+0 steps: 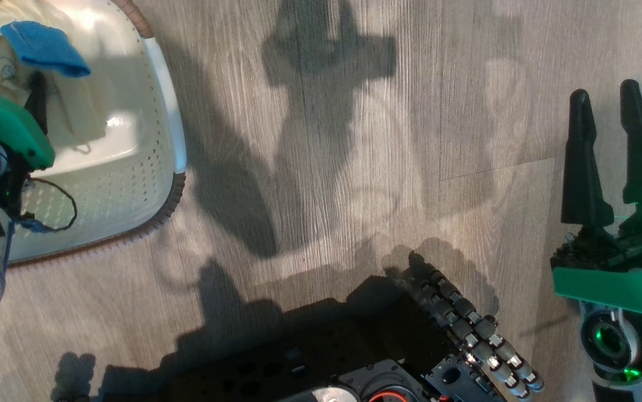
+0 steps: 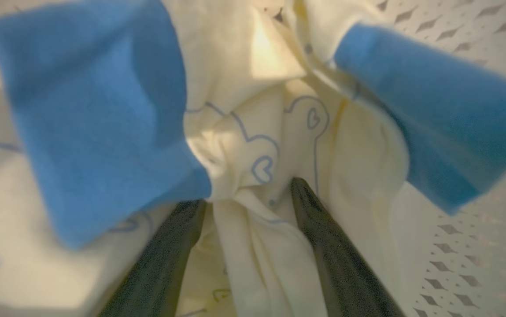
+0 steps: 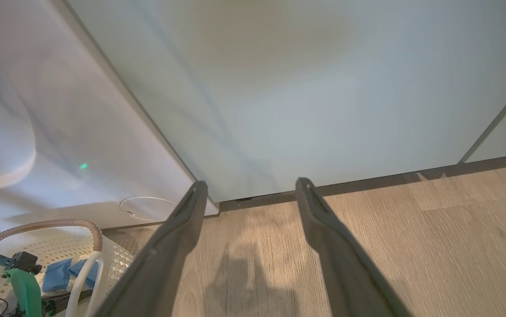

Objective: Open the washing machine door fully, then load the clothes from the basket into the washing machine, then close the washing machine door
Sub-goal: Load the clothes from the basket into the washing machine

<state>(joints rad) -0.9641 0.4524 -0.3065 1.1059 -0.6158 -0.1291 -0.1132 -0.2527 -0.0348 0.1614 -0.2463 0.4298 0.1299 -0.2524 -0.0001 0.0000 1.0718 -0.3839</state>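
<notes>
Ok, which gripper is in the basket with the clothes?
The left gripper: its open jaws straddle a cream fold of the clothes inside the basket. The right gripper hangs over the wood floor.

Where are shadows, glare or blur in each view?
Head view: hard shadows on the floor, glare inside the basket. Left wrist view: the clothes are near and blurred. Right wrist view: soft even light, a faint shadow between the fingers.

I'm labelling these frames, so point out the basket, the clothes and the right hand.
basket (image 1: pixel 131 195): head view, on its perforated inner wall.
clothes (image 2: pixel 257 132): left wrist view, on the cream heart-print fold.
right hand (image 1: pixel 604 92): head view, midway between its two fingertips.
</notes>
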